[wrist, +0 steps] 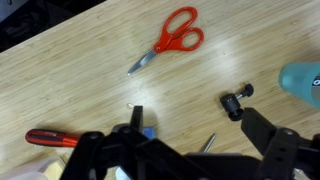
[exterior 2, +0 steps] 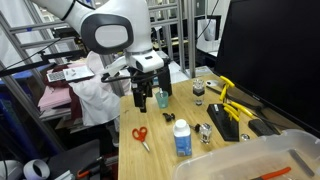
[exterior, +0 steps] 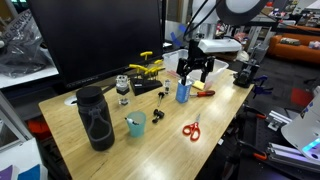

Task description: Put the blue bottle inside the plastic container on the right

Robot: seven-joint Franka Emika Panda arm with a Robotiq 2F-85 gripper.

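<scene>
The blue bottle (exterior: 183, 92) stands upright on the wooden table near the robot's end, and it also shows in an exterior view (exterior 2: 161, 99). My gripper (exterior: 195, 72) hangs open just above and beside it, as the exterior view (exterior 2: 146, 98) also shows. In the wrist view the gripper (wrist: 200, 125) has its fingers spread wide and holds nothing. A small blue patch of the bottle (wrist: 147, 131) shows by one finger. The translucent plastic container (exterior 2: 255, 160) lies at the near corner of an exterior view, close to the gripper.
Red scissors (exterior: 191, 128) (wrist: 170, 38), a teal cup (exterior: 135, 123) (wrist: 305, 80), a big black flask (exterior: 95, 118), a black knob (wrist: 235, 100) and a red screwdriver (wrist: 45, 137) lie on the table. Yellow tools (exterior: 150, 68) sit by the monitor (exterior: 100, 40).
</scene>
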